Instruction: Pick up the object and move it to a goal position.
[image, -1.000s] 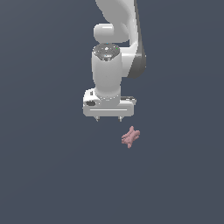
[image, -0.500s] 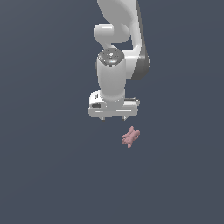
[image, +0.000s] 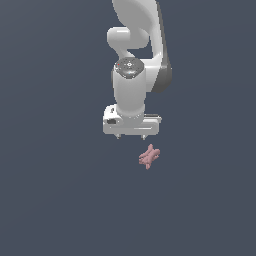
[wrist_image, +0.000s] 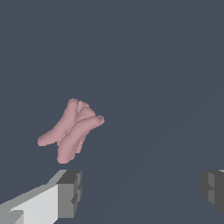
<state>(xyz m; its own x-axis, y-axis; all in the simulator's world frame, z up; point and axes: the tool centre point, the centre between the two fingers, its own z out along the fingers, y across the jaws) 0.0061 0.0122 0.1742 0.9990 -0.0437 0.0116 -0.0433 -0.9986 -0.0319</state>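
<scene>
The claw (image: 130, 136) hangs released, its two fingertips spread wide and empty, because the pink X-shaped object (image: 149, 157) lies free on the dark surface (image: 55, 200) just beside it, toward the exterior view's right, not between the fingertips, so no grasp is possible yet.
</scene>
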